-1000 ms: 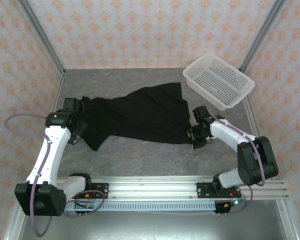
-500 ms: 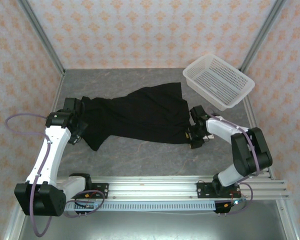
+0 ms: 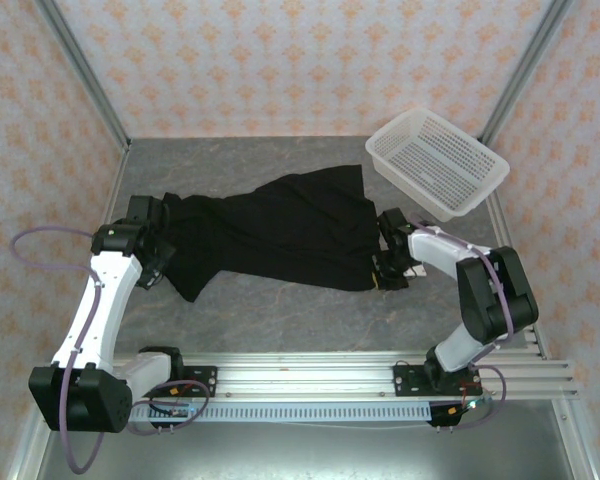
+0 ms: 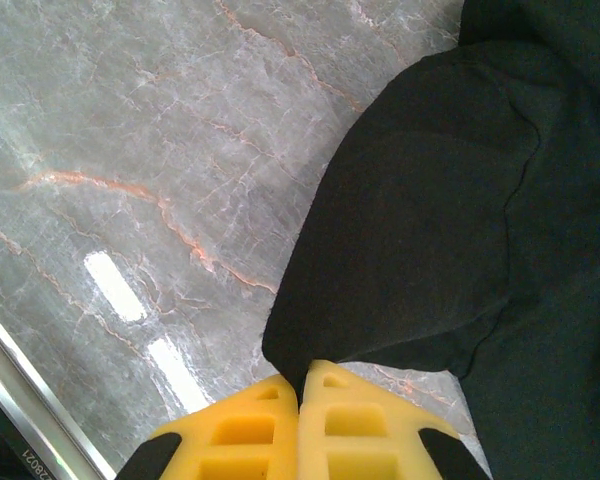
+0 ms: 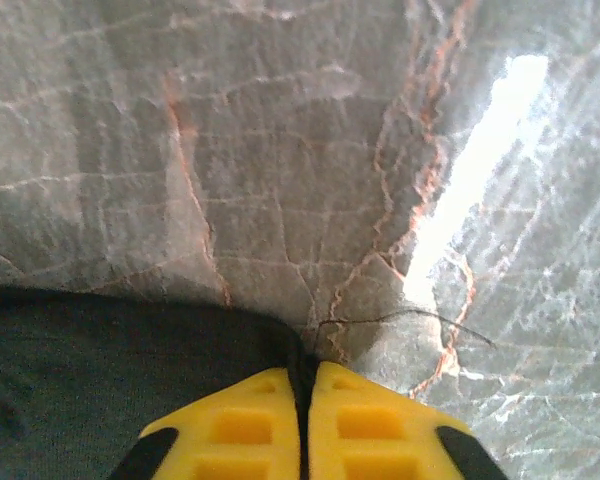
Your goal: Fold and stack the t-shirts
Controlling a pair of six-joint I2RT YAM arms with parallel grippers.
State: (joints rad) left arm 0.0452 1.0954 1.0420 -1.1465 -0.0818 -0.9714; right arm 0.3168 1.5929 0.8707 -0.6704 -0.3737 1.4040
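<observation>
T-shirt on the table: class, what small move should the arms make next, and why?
Probably lift both ends slightly and draw them apart: the left gripper and right gripper each pinch an edge of the t-shirt, which lies bunched and unfolded.

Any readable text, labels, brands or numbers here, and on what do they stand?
None reads clearly.
Tiny characters on the dark strip at the left wrist view's bottom-left corner: cut off, too small to read.
The t-shirt and white basket show no lettering.
</observation>
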